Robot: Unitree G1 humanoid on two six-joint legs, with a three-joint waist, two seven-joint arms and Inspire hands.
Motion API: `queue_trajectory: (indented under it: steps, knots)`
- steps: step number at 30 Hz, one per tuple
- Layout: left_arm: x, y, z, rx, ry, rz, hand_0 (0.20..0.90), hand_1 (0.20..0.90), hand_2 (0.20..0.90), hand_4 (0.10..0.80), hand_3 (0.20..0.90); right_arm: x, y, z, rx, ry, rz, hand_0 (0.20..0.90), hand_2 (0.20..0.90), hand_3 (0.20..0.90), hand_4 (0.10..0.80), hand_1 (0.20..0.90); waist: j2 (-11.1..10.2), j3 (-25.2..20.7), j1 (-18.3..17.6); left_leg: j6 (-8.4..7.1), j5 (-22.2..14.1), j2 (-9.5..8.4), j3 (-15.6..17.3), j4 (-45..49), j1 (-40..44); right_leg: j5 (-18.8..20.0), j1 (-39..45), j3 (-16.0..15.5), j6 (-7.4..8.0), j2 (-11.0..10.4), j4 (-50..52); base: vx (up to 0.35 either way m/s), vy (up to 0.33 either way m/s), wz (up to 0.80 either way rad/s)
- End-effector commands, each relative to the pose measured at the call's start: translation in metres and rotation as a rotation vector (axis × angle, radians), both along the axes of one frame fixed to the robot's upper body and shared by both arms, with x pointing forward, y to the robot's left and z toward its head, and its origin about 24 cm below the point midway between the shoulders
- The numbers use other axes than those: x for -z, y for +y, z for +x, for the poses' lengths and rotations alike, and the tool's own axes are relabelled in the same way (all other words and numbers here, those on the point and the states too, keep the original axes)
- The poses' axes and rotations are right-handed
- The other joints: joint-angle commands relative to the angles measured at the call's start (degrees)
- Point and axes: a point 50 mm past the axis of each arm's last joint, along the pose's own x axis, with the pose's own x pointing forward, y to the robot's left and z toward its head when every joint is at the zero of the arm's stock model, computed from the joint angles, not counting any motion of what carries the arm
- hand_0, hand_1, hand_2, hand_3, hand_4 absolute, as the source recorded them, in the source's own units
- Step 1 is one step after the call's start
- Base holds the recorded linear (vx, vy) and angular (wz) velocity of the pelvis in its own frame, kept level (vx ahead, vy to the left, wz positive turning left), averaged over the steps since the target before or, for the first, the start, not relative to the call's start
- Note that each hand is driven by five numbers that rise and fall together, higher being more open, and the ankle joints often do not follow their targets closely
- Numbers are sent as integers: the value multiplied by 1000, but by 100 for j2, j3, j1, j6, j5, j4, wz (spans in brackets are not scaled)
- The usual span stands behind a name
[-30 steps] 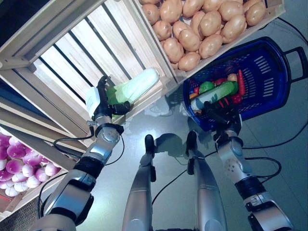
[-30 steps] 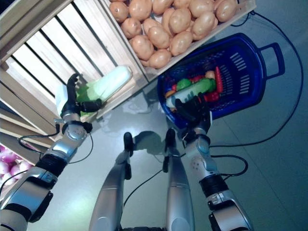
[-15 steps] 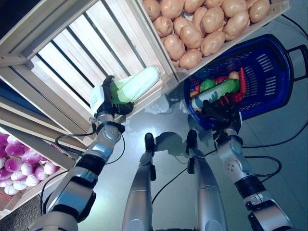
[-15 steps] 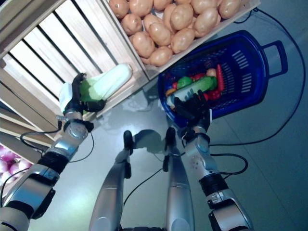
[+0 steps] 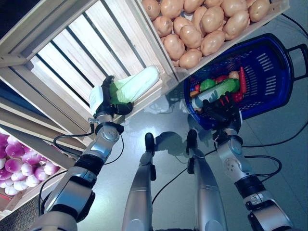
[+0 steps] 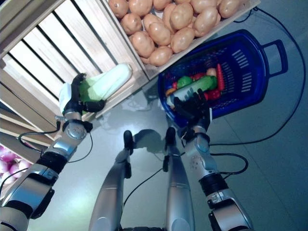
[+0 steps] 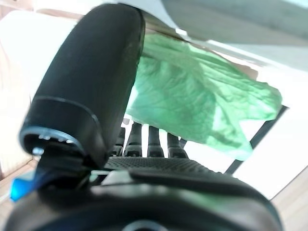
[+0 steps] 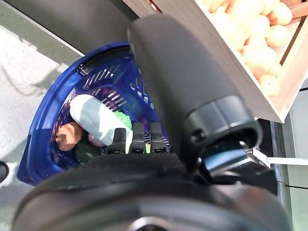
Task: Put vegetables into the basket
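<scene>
While the left hand [image 5: 107, 100] is still open around the cabbage [image 5: 135, 84], nothing has shifted.

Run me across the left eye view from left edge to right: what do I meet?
Purple turnips → left hand → pale green cabbage in the slatted crate → potatoes and right hand → blue basket with its handle at the far right.
</scene>
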Motion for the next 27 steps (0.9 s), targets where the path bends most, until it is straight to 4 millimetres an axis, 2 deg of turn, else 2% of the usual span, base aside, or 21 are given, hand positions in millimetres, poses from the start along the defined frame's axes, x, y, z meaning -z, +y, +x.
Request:
queue_trajectory:
  steps: [1,2,3,12,20,23,27]
  knots:
    - [16,28,-4,-157,114,33,672,672,672,648,672,-35,4,-6,-6,-183,-38,900,900,900,800,900,-167,2,-59,-165,69,-21,89,291,-374,-164,369,-151,38,148,-10,0,0,0]
    - [16,28,-4,-164,112,42,441,441,441,494,441,-36,4,-7,-4,-184,-37,900,900,900,800,900,-172,2,-56,-164,70,-21,84,289,-376,-164,365,-155,37,152,-6,0,0,0]
    - [16,28,-4,-167,112,45,300,300,300,400,300,-36,5,-7,-2,-185,-36,900,900,900,800,900,-176,2,-56,-166,69,-21,81,291,-378,-166,364,-154,38,155,-2,0,0,0]
    - [16,32,-6,-207,115,74,300,300,300,400,300,-35,4,-8,8,-187,-38,900,900,900,800,900,-174,2,-52,-175,58,-28,53,315,-406,-165,334,-156,49,142,19,0,0,0]
    - [10,34,-7,-241,51,91,300,300,300,400,300,-37,4,-10,16,-200,-42,900,900,900,800,900,-190,2,-35,-177,25,-42,31,378,-428,-169,332,-170,50,117,38,0,0,0]
    - [7,33,-7,-237,24,61,300,300,300,400,300,-37,4,-10,17,-201,-40,900,900,900,800,900,-185,2,-29,-178,18,-37,23,392,-432,-173,324,-164,51,114,53,0,0,0]
    - [-7,28,-8,-177,-105,-97,300,300,300,400,300,-38,4,-12,23,-202,-42,900,900,900,800,900,-165,2,-11,-176,3,-41,28,376,-395,-185,339,-170,55,100,58,0,0,0]
